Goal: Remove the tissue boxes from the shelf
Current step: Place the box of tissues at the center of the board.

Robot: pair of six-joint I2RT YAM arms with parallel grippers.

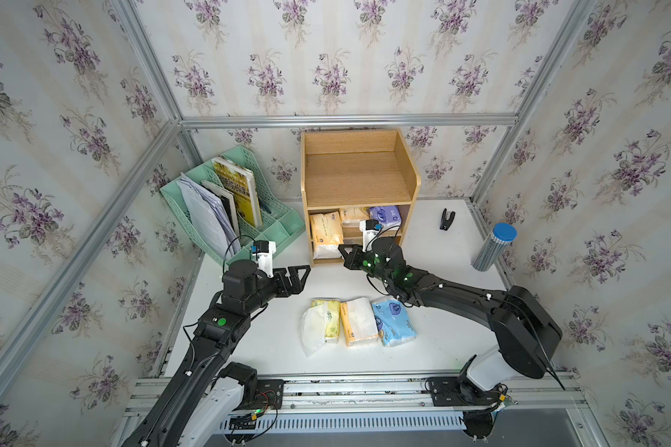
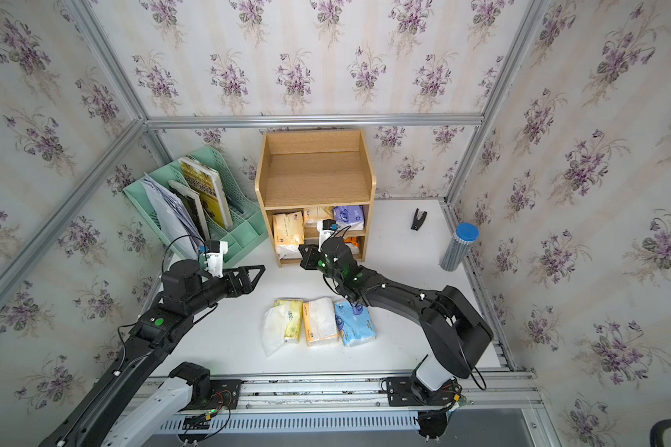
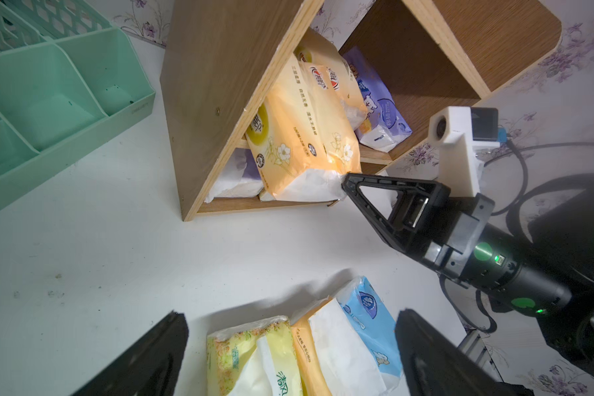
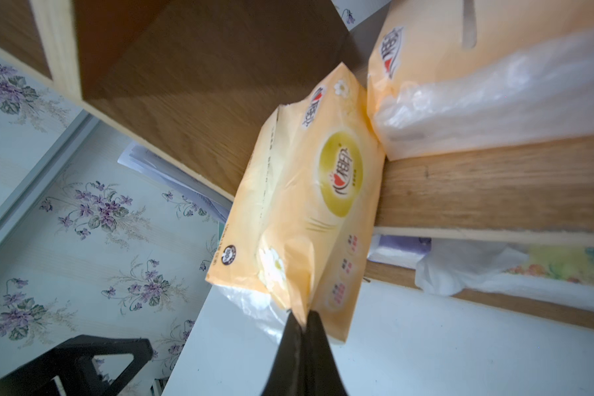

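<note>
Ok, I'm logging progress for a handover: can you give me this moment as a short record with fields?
right gripper: shut on the wrapper of a pale orange tissue pack
left gripper: open, holding nothing
on table: yellow pack, orange pack, light blue pack
shelf, middle tier: purple pack, second pale orange pack

shelf (image 1: 357, 182): light wood, matt grain
pack (image 4: 299, 212): glossy crinkled plastic film
rack (image 3: 83, 137): smooth plastic
table (image 1: 248, 348): matt white
frame (image 1: 345, 120): brushed metal
</note>
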